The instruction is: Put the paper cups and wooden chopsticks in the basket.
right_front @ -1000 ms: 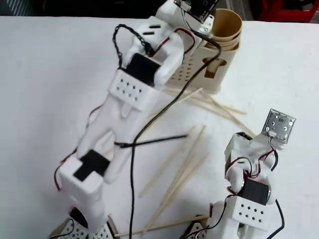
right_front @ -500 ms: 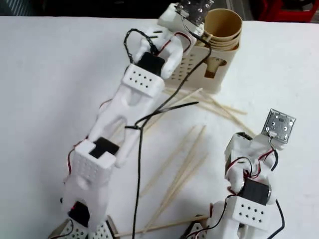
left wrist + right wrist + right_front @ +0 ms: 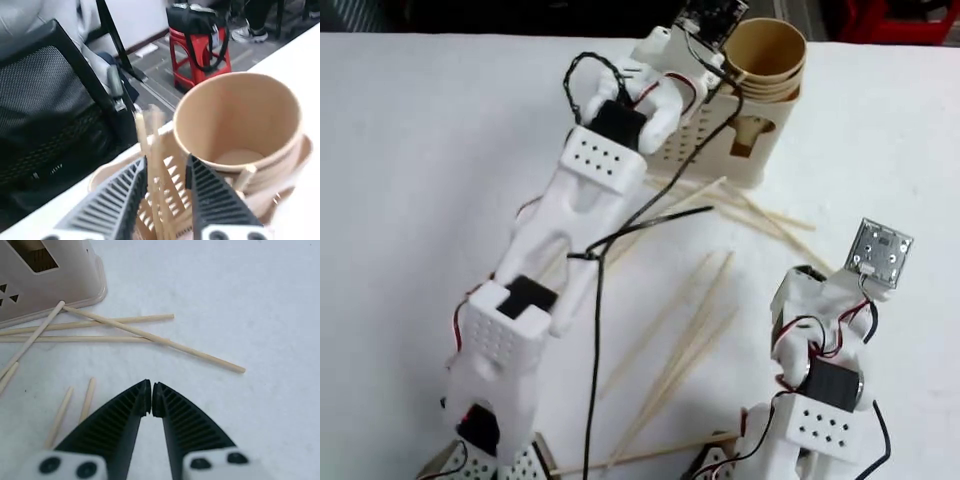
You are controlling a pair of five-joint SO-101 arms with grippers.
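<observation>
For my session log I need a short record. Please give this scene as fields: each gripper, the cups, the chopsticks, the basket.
Left gripper: over the beige perforated plastic basket, jaws apart, two pale wooden chopsticks upright between them
Right gripper: shut, empty, over the white table
Brown paper cups: stacked, inside the basket
Loose wooden chopsticks: several, scattered on the table beside the basket
Not yet done: the loose wooden chopsticks are outside the basket
</observation>
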